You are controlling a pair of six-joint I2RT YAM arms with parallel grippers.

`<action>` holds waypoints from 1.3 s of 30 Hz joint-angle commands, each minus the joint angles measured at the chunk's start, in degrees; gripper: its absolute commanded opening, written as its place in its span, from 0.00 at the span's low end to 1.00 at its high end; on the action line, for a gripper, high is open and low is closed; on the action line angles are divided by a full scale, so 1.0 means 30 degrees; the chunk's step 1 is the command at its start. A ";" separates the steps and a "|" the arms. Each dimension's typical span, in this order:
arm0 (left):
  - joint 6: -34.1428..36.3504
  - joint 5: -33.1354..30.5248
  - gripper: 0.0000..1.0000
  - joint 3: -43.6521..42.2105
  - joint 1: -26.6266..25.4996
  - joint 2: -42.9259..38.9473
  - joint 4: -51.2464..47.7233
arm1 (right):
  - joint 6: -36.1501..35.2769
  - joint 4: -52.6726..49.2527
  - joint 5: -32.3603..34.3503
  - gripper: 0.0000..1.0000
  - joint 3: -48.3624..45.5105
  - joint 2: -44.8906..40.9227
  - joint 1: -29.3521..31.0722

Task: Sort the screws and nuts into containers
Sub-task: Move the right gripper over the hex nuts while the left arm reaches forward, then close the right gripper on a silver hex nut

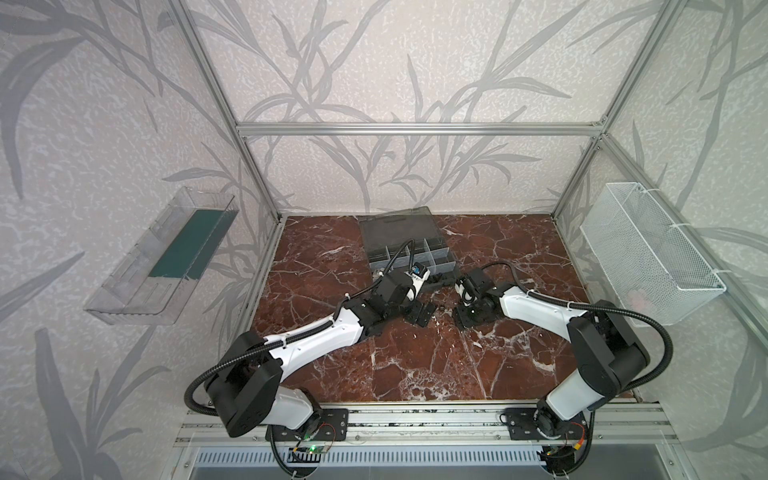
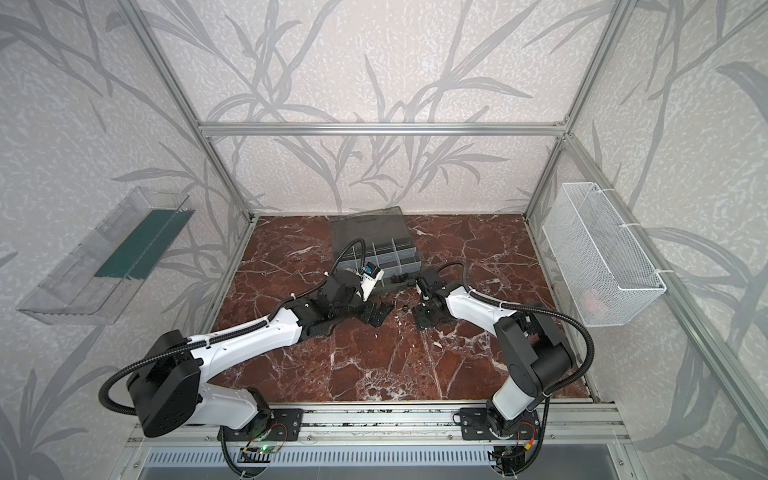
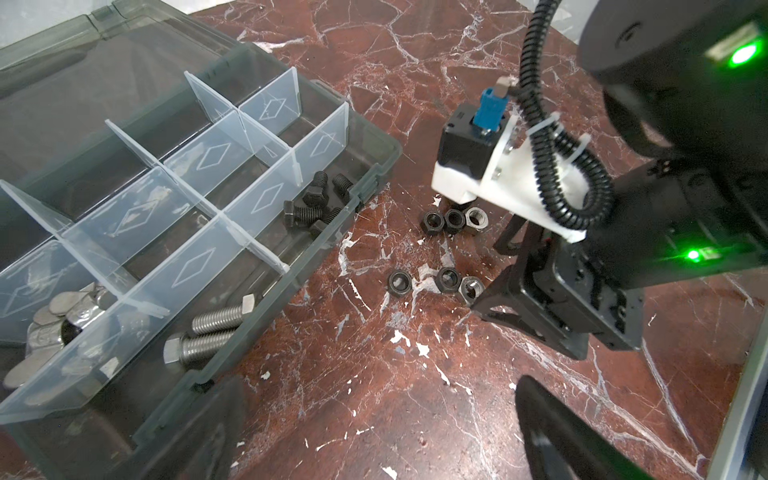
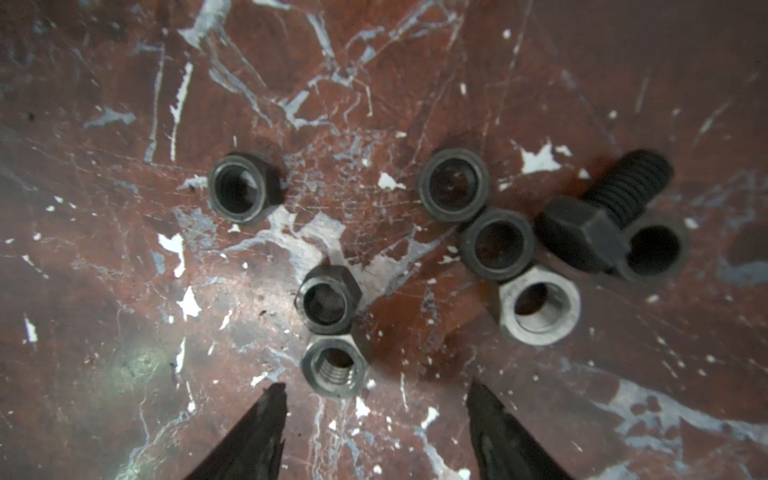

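In a top view we find the case at the desk's rear. Left wrist: left hand wide, empty; nuts loose beside the case. Right wrist: right hand part-spread, empty; we'd straddle the grey nut squarely, clear of the black nut touching it.

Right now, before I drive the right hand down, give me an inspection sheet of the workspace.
Surface: red marble table, white scuffs.
Job's things: open case holds black bolts, silver bolts and wing nuts; loose nuts and one loose bolt lie on the table.
Clutter: nothing seen.
Hands: left hand open, empty; right hand open, tips just short of a grey nut, holding nothing.
Cables: black hose zip-tied at the right wrist, clear of the nuts.
Surroundings: metal frame; wire basket and clear tray on the walls.
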 commanded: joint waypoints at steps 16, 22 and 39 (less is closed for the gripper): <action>-0.0281 -0.0018 0.99 0.0637 -0.0047 -0.0656 -0.0362 | 0.0015 0.0067 0.0328 0.42 0.0828 0.1568 0.0807; -0.0385 -0.0302 0.99 0.0575 -0.0047 -0.0929 -0.0363 | 0.0017 -0.0149 0.0922 0.33 0.1110 0.2247 0.0922; -0.0081 -0.3469 0.99 0.0461 0.0254 -0.2428 -0.0435 | -0.0664 -0.2655 0.1145 0.18 0.6024 0.0116 0.0973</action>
